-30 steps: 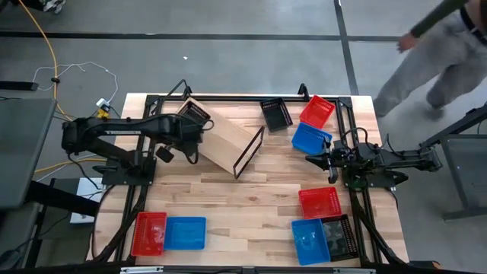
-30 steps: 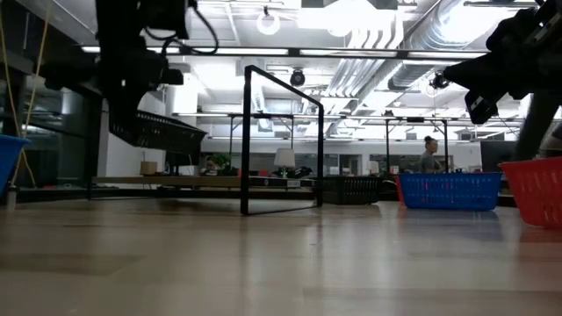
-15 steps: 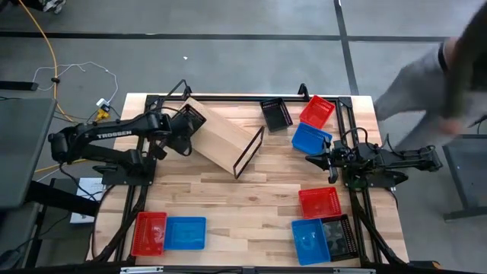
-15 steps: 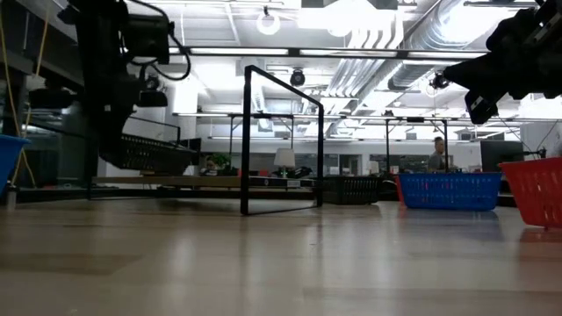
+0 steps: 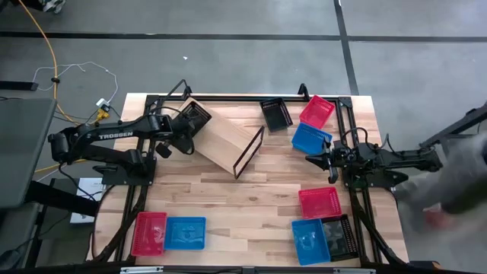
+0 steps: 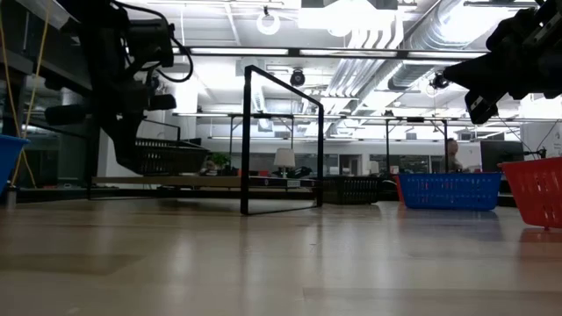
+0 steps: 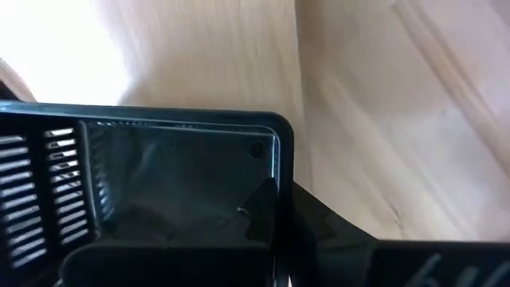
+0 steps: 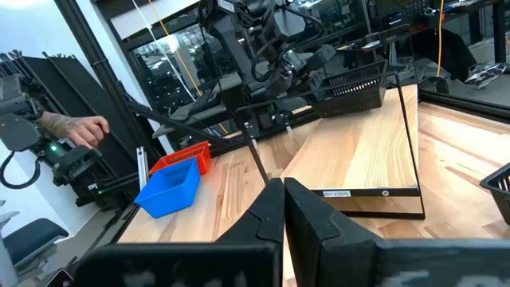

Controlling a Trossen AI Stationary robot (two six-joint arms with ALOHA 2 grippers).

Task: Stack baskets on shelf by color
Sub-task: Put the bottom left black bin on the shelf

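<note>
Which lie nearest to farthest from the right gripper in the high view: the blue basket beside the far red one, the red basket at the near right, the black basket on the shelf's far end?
From the right gripper:
1. Blue basket, just beyond it, far right.
2. Red basket, near right of the table.
3. Black basket, across the table on the shelf, held by the left gripper.

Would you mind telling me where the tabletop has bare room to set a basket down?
The widest free patch is the middle of the table, between the shelf, the red and blue pair at the near left, and the red basket at right. The right side is crowded with baskets around the right gripper.
</note>
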